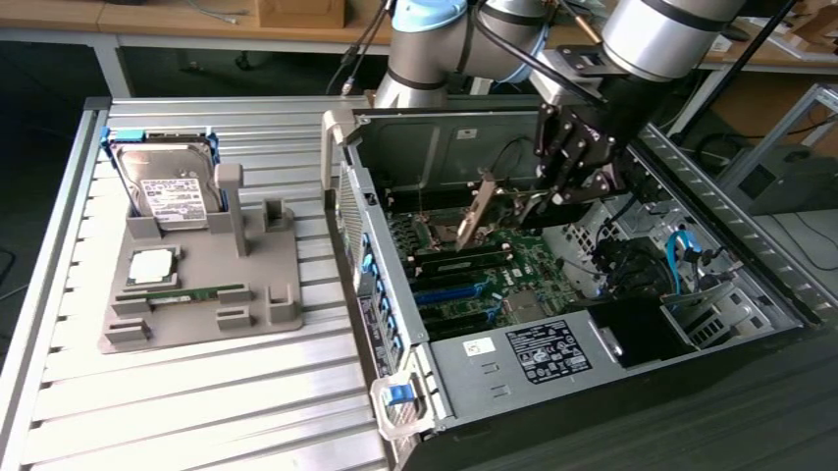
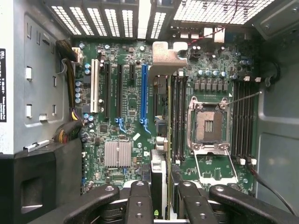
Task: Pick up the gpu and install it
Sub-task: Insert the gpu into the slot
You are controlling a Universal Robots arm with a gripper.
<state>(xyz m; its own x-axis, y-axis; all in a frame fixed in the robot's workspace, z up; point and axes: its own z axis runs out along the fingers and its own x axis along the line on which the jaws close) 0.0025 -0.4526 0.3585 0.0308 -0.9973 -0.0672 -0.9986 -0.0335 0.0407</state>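
Looks like a robotics lab or electronics workshop. Shown by 1 industrial robot arm [image 1: 433, 39] at a slatted aluminium table [image 1: 196, 412], an opened computer case [image 1: 433, 137] with bare motherboard [image 2: 131, 98], and a grey parts fixture [image 1: 196, 294] holding a hard drive [image 1: 177, 191]. Backed along the far side by long wooden workbenches [image 1: 144, 20] on white legs, 1 carrying a cardboard box [image 1: 301, 12].
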